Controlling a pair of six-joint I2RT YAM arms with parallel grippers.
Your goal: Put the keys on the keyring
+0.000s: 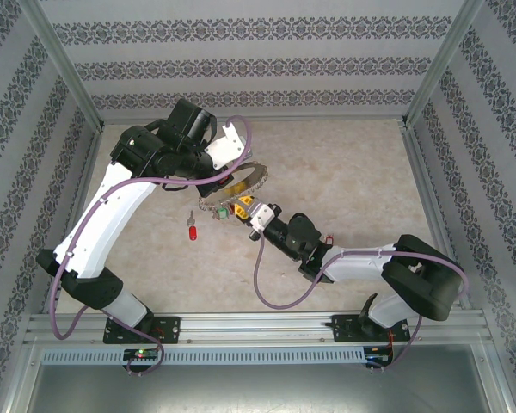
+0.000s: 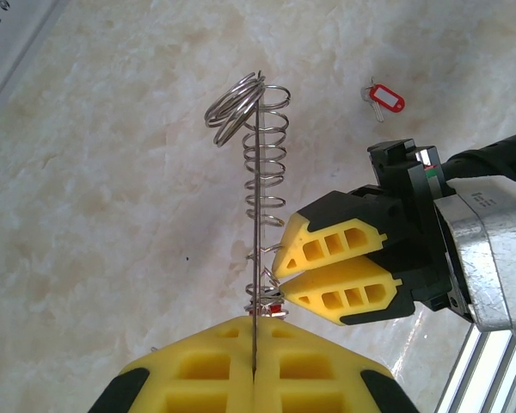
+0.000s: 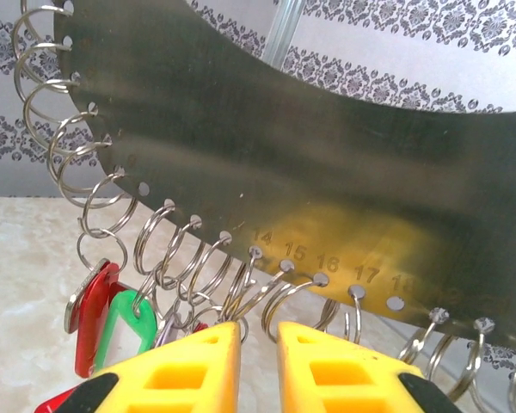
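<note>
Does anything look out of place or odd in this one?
Two red-tagged keys lie loose on the table, well apart from the keyring that the left gripper is clamped on. They are not on a ring yet. Nothing else stands out.

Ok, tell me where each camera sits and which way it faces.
Top: above and behind, looking down on table; left arm, right arm show.
Left wrist: looks along left gripper at keyring edge-on; right gripper alongside.
Right wrist: faces keyring's flat side; own fingers below.
Shared: keyring in all three; one loose red key in top and left wrist.
</note>
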